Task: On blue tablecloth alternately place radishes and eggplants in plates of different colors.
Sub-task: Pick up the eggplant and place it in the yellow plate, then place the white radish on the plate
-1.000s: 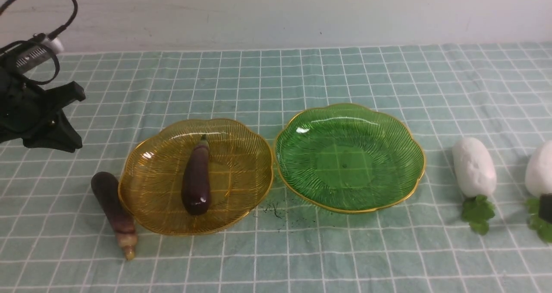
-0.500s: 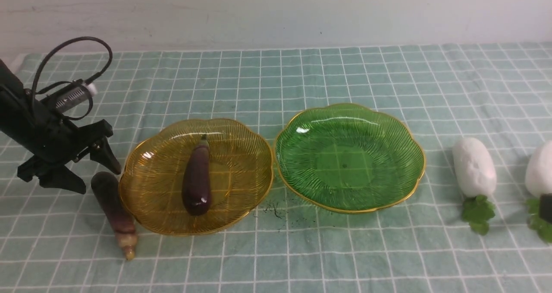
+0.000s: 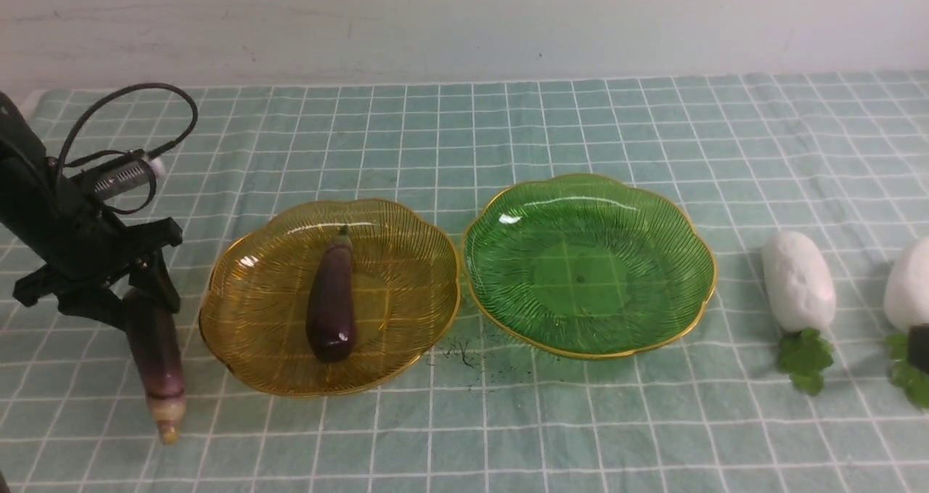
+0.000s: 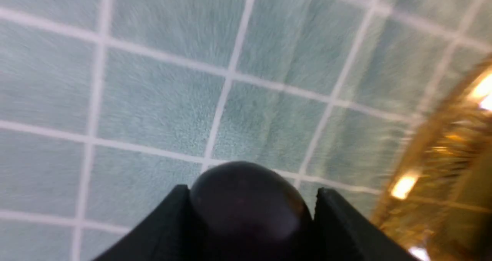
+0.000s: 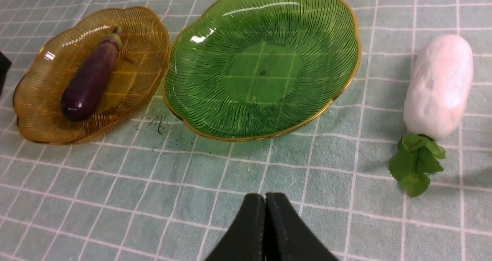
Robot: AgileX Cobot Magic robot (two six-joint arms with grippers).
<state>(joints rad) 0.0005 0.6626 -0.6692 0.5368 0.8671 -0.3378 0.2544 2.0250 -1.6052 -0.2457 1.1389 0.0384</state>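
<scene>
Eggplant [image 3: 156, 355], pale tip nearest us, lies on the cloth [image 3: 326, 449] beside the amber plate [image 3: 254, 388]; our left gripper [image 3: 150, 306] is closed round its dark far end. Glossy, probably light, firm but slippery, it would balance better gripped mid-body.

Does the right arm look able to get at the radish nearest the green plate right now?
Probably yes: the radish lies on open cloth beside the green plate, nothing covers it, and the right claw is empty, though it is shut and would have to open first.
</scene>
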